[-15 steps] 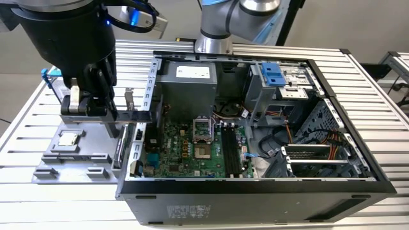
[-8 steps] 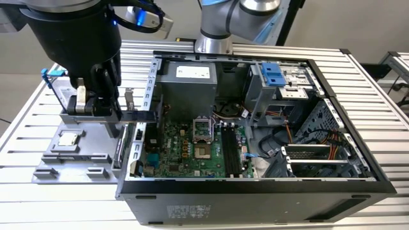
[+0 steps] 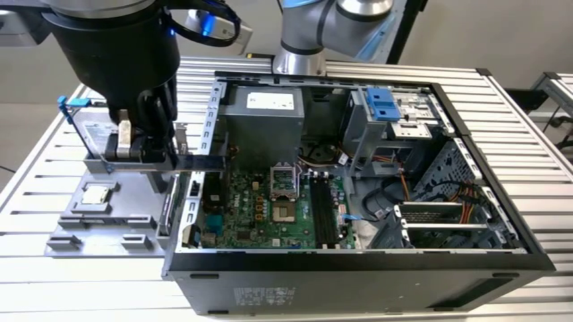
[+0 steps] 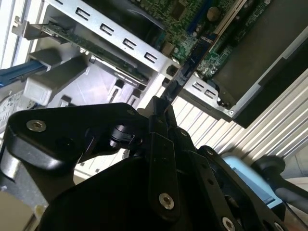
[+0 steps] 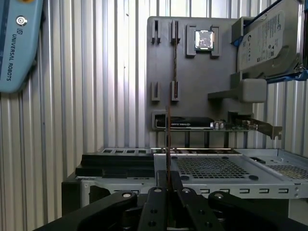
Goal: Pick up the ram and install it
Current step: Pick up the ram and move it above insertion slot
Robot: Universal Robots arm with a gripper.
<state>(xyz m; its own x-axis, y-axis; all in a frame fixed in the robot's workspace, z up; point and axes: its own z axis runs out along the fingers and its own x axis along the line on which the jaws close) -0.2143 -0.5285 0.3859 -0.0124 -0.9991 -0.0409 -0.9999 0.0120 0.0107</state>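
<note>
The gripper [image 5: 168, 182] was clamped on the middle of the ram [image 3: 198, 163], held edgewise between the grey tray [image 3: 72, 231] and the computer case [image 3: 213, 111] side wall, where any tilt in that narrow hold risked striking the wall.

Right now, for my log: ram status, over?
Gripper shut on the ram. Ram lifted, beside the computer case wall. Not yet seated in motherboard.

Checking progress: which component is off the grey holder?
The ram, the slim dark stick in the hand; hard drive and processor rest on the holder.
</note>
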